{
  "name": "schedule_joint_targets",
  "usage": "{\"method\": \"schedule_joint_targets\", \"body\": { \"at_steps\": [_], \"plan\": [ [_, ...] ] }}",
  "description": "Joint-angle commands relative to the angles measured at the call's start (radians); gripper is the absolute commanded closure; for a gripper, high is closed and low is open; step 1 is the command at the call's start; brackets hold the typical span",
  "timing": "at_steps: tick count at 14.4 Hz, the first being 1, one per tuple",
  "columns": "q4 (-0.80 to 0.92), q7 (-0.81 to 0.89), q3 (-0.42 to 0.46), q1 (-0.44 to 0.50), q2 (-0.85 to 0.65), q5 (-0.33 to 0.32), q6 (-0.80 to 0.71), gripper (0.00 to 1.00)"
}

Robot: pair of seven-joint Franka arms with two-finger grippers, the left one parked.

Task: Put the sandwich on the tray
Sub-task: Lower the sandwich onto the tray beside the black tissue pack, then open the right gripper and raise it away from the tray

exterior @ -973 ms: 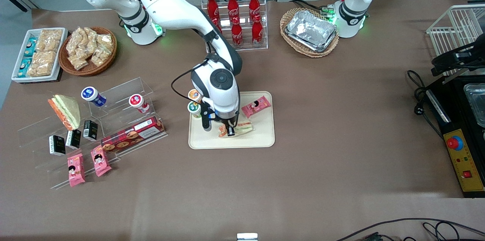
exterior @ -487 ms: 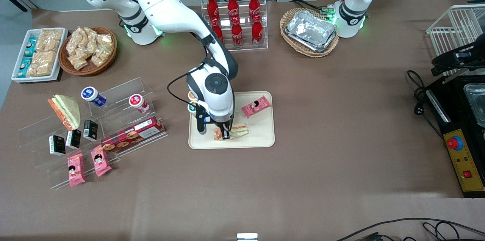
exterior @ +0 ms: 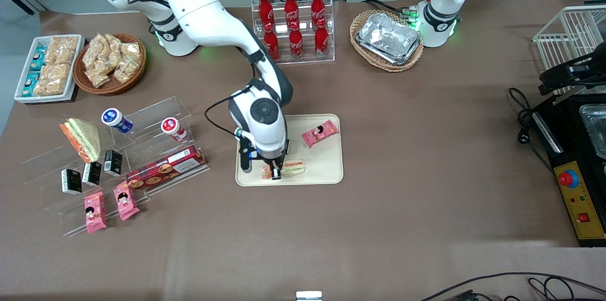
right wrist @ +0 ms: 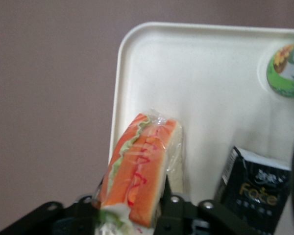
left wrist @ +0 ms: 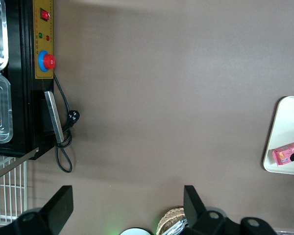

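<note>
On the brown desk, my claw is letting go of the sandwich low over the near part of the tray.

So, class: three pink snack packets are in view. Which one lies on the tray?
The pink packet on the cream tray, beside the claw releasing the sandwich; the others lie by the acrylic shelves.

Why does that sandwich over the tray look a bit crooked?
The sandwich is being let go from the opening claw, onto the tray, so it sits slanted rather than flat. On the rack, a blue-lidded cup and a red-lidded cup also lean.
</note>
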Motion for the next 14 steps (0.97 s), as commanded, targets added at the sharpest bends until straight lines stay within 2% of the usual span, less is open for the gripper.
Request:
{"method": "schedule_joint_targets", "body": {
  "at_steps": [1, 8, 14],
  "plan": [
    [0.003, -0.005, 0.003, -0.017, -0.028, -0.002, -0.018, 0.00],
    [0.010, -0.007, 0.005, -0.006, -0.186, -0.002, -0.211, 0.00],
    [0.023, 0.001, -0.001, -0.023, -0.316, 0.001, -0.231, 0.00]
  ]
}}
